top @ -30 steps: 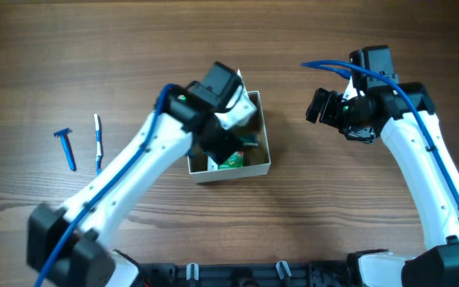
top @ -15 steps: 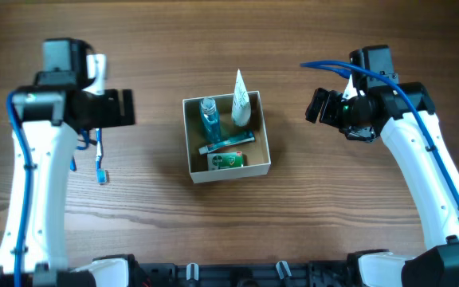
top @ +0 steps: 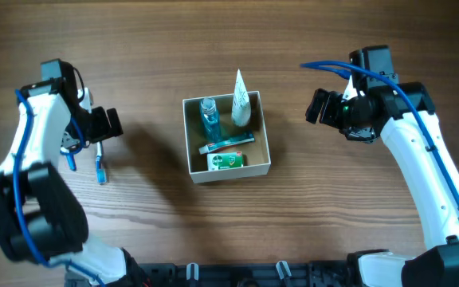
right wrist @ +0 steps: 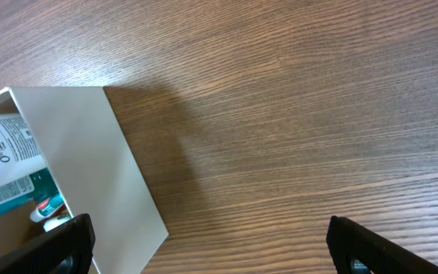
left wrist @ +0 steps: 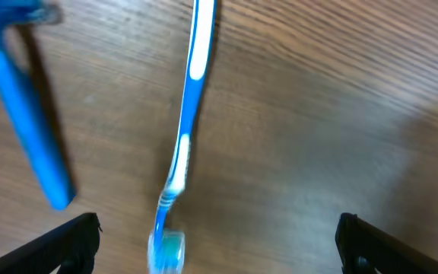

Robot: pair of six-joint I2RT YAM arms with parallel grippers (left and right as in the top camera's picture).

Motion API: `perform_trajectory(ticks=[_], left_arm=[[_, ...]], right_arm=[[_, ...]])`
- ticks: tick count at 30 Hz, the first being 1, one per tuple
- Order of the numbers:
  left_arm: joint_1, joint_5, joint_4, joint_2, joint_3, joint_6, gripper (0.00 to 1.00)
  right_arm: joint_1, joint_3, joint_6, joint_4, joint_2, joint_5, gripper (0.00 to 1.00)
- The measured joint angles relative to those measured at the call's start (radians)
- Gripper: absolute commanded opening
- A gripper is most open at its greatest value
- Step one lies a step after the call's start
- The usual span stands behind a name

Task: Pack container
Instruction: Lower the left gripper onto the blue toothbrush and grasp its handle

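The container (top: 230,172), a small white box with a tan inside, sits mid-table. It holds a blue bottle (top: 208,116), a white tube (top: 241,104), a teal tube (top: 228,143) and a green packet (top: 228,161). My left gripper (top: 102,124) is open and empty, far left of the container, over a blue toothbrush (top: 100,166) and a blue razor (top: 70,162). The left wrist view shows the toothbrush (left wrist: 191,106) between the open fingers (left wrist: 219,259) and the razor (left wrist: 26,129) to its left. My right gripper (top: 322,106) is open and empty, right of the container (right wrist: 90,167).
Bare wooden table lies between the container and each gripper. The right wrist view shows the open fingers (right wrist: 211,255) over bare wood beside the container's white wall. The robot bases sit along the front edge.
My left arm has swung from over the container out to the far left, above the toothbrush and razor, uncovering the box's contents. The right arm has not moved.
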Motion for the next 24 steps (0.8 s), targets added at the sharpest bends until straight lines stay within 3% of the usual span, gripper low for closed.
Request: perform_trajectory(ticks=[15, 19, 23, 24], left_arm=[[0.001, 0.007, 0.039, 0.160, 0.001, -0.003, 0.99], [0.001, 0.005, 0.038, 0.161, 0.001, -0.004, 0.90], [0.001, 0.003, 0.029, 0.161, 0.001, -0.011, 0.68], [0.001, 0.004, 0.026, 0.162, 0.001, -0.012, 0.67]], right_arm=[[0.000, 0.000, 0.000, -0.013, 0.000, 0.000, 0.99], [0.000, 0.000, -0.001, -0.016, 0.000, 0.000, 0.99], [0.000, 0.000, -0.003, -0.017, 0.000, 0.000, 0.99], [0.000, 0.000, -0.003, -0.018, 0.000, 0.000, 0.99]])
